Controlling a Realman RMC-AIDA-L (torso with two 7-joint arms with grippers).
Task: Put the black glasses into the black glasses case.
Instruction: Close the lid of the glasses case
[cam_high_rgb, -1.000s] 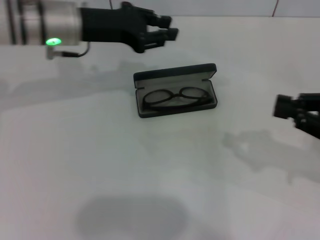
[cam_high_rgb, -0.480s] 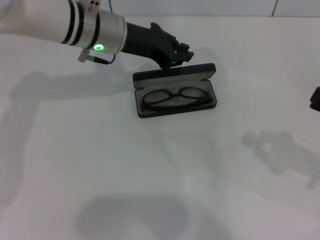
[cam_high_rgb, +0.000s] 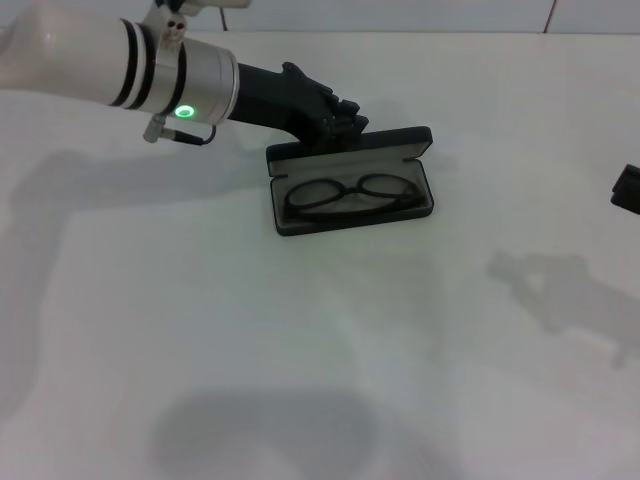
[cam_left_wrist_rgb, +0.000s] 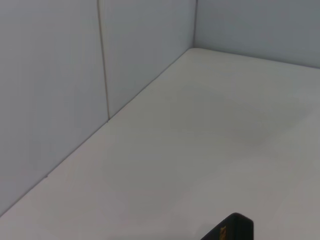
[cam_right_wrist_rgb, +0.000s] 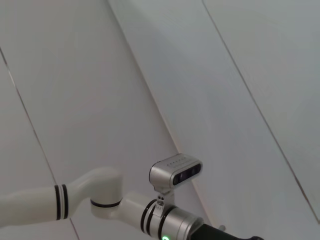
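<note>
The left hand (cam_high_rgb: 340, 120), black, on a white and silver arm with a green light, is low over the white bench (cam_high_rgb: 300, 350), at the far edge of the flat rectangular black hard-shell glasses case (cam_high_rgb: 352, 192). Its fingertips are at the raised lid of the case, near the lid's middle, and they seem to touch the lid's top edge, but I cannot tell for sure. The fingers lie close together; whether they are fully closed I cannot tell, and I see nothing held between them.

The case is open, just in front of this hand, on the side nearer to the robot. Its lid stands up at the far side, and the grey-lined tray lies flat on the bench. The thin black-framed glasses with oval clear lenses (cam_high_rgb: 350, 194) lie inside the tray, folded, with the lenses side by side along the length of the case.

In the left wrist view, only one rounded black corner of the case, with a small gold mark, shows at the picture's edge (cam_left_wrist_rgb: 231, 229); beyond it are the bench and the pale wall panels (cam_left_wrist_rgb: 60, 75).

The right hand (cam_high_rgb: 627, 188) is far from the case, at the right border of the head view. Only a small dark part of it shows.
</note>
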